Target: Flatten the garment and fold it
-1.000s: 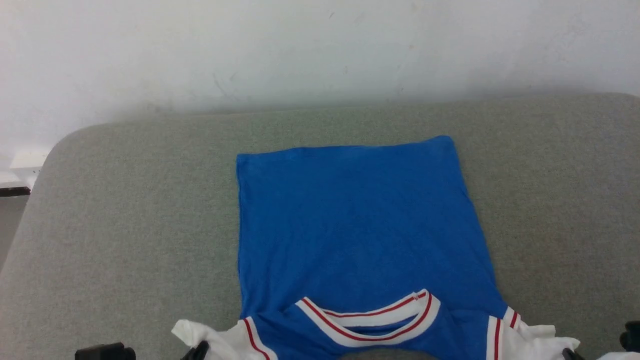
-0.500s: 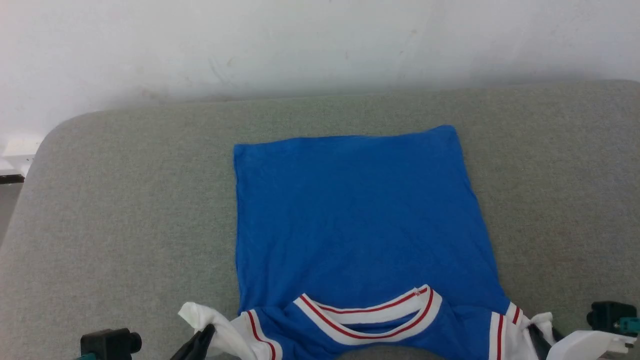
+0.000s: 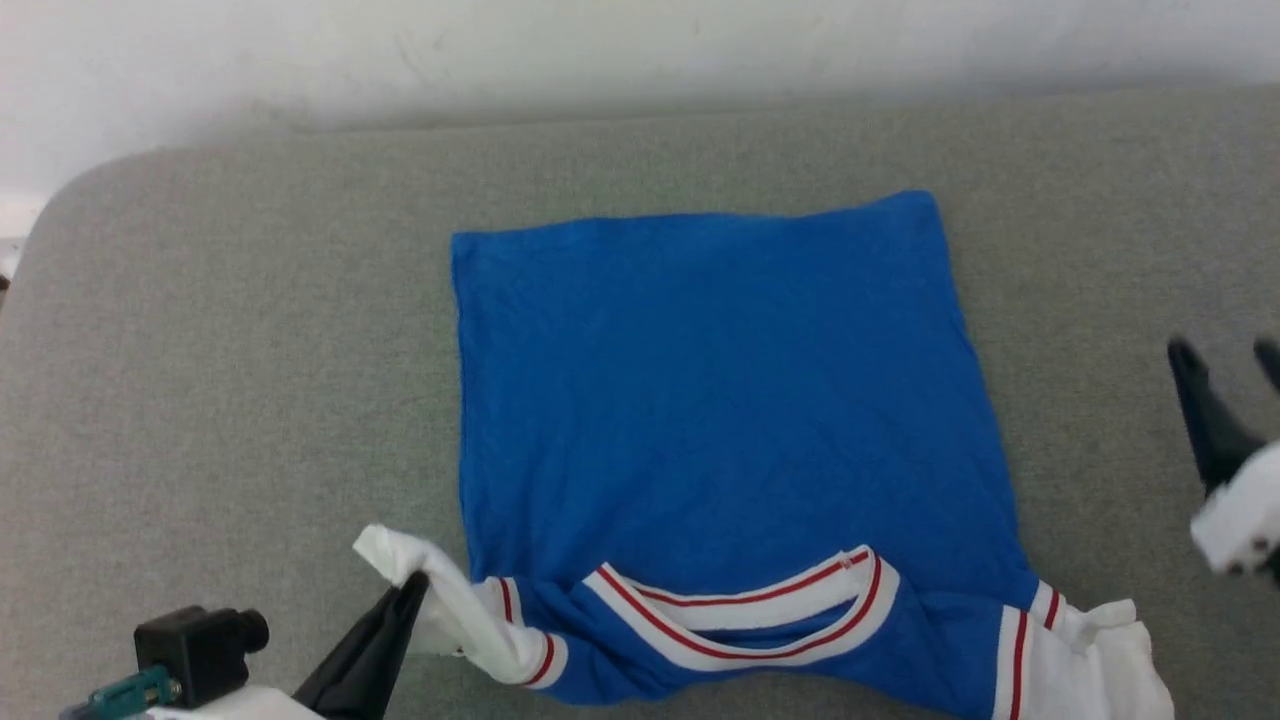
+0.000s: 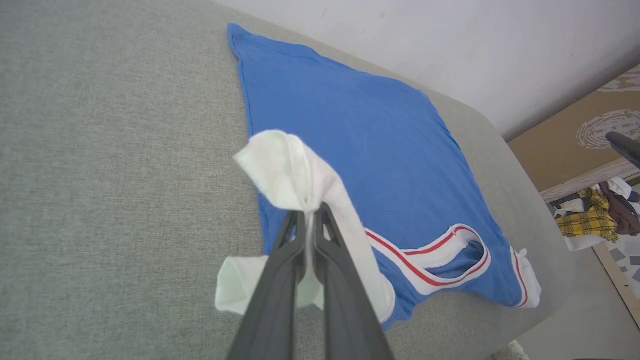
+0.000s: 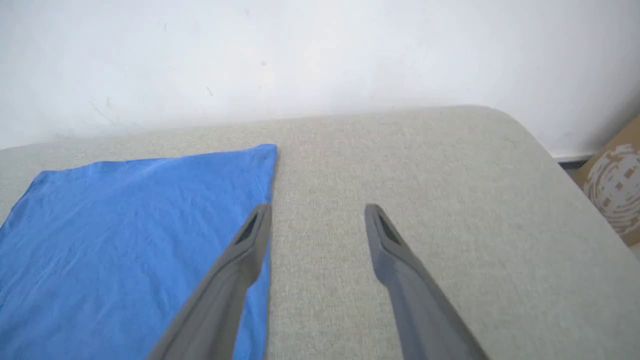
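Right gripper (image 3: pixel 1226 352) has let go of the right sleeve (image 3: pixel 1110 655) and swung up and outward since the earlier frame. It now hangs over bare grey cushion (image 3: pixel 220 350) near the right edge of the garment (image 3: pixel 720 400), fingers spread wide, nothing between them. Head camera has also tipped down, so the shirt's apparent shift is not a real move. Left gripper (image 4: pixel 310 216) is pinched tight on the white left sleeve (image 4: pixel 292 167), holding it up off the cushion. Garment lies plain blue side up, hem far, collar (image 3: pixel 740 640) near; body mostly smooth, both sleeves bunched. Step in hand, as I read it: flattening. Next move calls for bringing the right gripper to the far right hem corner, while the left keeps hold of the left sleeve.
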Motion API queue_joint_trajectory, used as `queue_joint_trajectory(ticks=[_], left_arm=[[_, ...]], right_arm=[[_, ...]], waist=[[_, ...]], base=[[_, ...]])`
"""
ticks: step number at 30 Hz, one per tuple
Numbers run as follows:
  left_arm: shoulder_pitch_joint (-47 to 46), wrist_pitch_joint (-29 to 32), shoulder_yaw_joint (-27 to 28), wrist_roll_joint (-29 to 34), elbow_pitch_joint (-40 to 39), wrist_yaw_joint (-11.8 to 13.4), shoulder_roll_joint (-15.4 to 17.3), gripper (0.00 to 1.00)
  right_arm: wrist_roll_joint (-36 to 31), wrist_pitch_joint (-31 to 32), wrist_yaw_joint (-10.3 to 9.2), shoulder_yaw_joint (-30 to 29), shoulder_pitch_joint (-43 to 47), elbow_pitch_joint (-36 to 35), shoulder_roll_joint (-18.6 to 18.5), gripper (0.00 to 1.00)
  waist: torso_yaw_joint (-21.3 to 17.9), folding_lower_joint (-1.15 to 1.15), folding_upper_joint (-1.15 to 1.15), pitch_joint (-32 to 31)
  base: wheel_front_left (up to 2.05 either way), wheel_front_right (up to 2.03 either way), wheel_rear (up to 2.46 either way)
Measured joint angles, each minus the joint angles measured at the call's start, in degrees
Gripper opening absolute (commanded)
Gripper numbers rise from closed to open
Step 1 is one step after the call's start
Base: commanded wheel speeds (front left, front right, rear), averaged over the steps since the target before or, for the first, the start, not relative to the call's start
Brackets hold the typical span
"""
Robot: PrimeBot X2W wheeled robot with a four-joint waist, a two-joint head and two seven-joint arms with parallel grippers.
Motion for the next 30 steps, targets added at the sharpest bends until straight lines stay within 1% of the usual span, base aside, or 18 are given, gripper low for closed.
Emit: queue_joint_trajectory(ticks=[2,4,5,7,10,12,15,19,23,29,30], left_arm=[[-1.0,-0.2,0.0,0.1,-0.3,-0.4,0.0,0.00],[-2.0,-0.3,-0.1,0.5,-0.4,-0.6,0.1,0.00],[-2.5,-0.4,-0.2,0.6,-0.5,-1.0,0.1,0.00],[-3.6,-0.4,-0.4,0.8,-0.6,-1.3,0.2,0.00],[-5.4,-0.5,-0.7,1.2,-0.7,-1.9,0.2,0.00],[-6.5,-0.5,-1.1,1.5,-0.8,-2.1,0.2,0.00],[-8.6,-0.4,-2.3,1.7,-0.6,-3.1,0.0,0.00],[-11.8,-0.4,-3.8,2.0,0.4,-4.6,-0.8,0.00],[-14.1,-0.6,-5.1,2.1,2.0,-5.7,-1.7,0.00],[-16.3,-1.1,-6.4,2.4,4.1,-7.1,-2.8,0.00],[-16.5,-1.1,-6.5,2.4,4.3,-7.1,-2.9,0.00]], right_arm=[[-0.8,2.6,0.00,2.2,-5.4,-0.4,-1.5,1.00],[0.2,5.2,0.00,3.4,-11.4,1.3,-1.0,1.00],[0.5,6.5,-0.01,4.9,-14.4,2.9,-1.4,1.00],[-0.4,8.2,0.01,7.4,-20.0,6.5,-3.4,1.00],[-1.0,10.4,0.00,8.3,-27.9,13.4,-4.1,1.00],[-2.7,12.1,0.00,8.8,-32.4,17.8,-4.3,1.00],[-5.7,13.9,0.00,8.5,-37.9,23.9,-5.0,1.00],[-9.1,15.5,0.00,7.6,-42.1,30.0,-5.7,1.00],[-11.6,16.0,0.00,7.0,-43.8,33.7,-5.6,1.00],[-14.7,15.9,-0.01,4.4,-44.4,38.3,-4.1,1.00],[-14.8,16.2,-0.04,3.7,-44.5,38.5,-3.8,0.96]], waist=[[0.1,0.00,0.00,1.3],[0.3,0.00,0.00,2.6],[0.4,0.00,0.00,3.3],[0.7,0.00,0.00,4.7],[1.4,0.00,0.00,7.0],[1.9,0.00,0.00,8.6],[3.0,0.00,0.00,11.1],[5.2,0.00,0.00,14.3],[7.7,0.00,0.00,17.0],[11.4,0.00,0.00,20.5],[11.9,-0.01,0.00,20.9]], base=[[0.00,0.00,0.00],[0.00,0.00,0.00],[0.00,0.00,0.00],[0.00,0.00,0.00],[0.00,0.00,0.00],[0.00,0.00,0.00],[0.00,0.00,0.00],[0.00,0.00,0.00],[0.00,0.00,0.00],[0.00,0.00,0.00],[0.00,0.00,0.00]])
